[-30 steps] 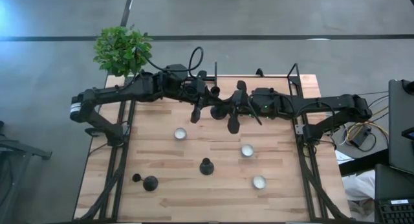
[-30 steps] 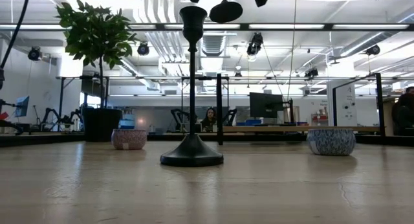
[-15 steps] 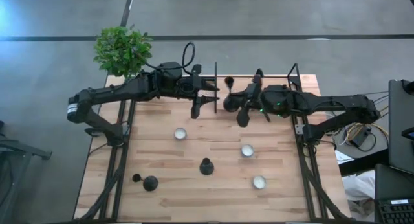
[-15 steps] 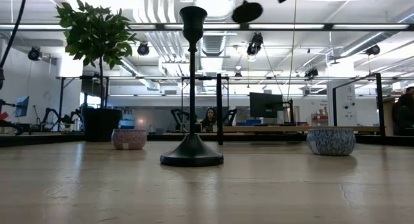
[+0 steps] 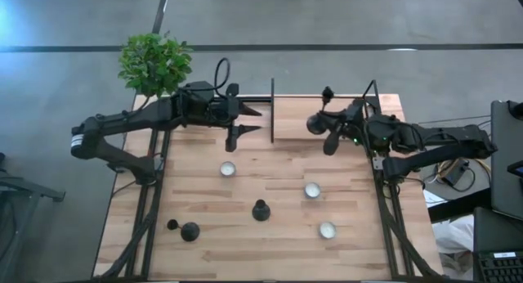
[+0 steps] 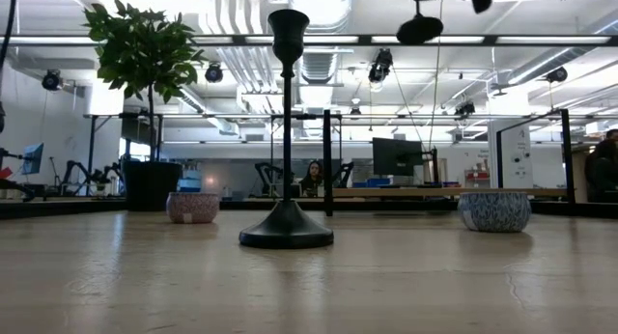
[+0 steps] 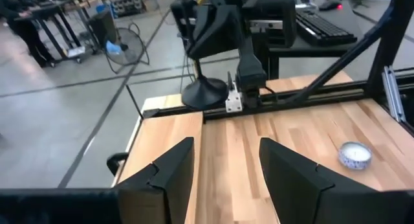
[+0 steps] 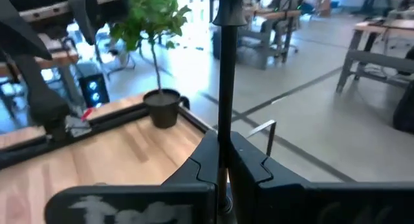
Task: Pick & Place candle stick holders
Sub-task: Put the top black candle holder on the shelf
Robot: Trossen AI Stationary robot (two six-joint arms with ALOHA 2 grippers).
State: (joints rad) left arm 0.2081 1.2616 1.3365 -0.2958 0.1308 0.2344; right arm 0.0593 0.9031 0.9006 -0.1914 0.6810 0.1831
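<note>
Item: black candlestick holder (image 5: pixel 320 123), upper right of the high view, stem pinched in the right gripper (image 8: pixel 223 160).

Left gripper (image 5: pixel 249 119): jaws spread, empty, upper centre.

Handling: keep the stem vertical, lower until the base seats flat, then release.

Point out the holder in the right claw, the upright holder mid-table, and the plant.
Held holder (image 5: pixel 317 124), high view, on its round base beside the right claw.
Upright holder (image 5: pixel 261 210), high view, on its base.
Plant (image 5: pixel 154 63), high view, on the leaves.
</note>
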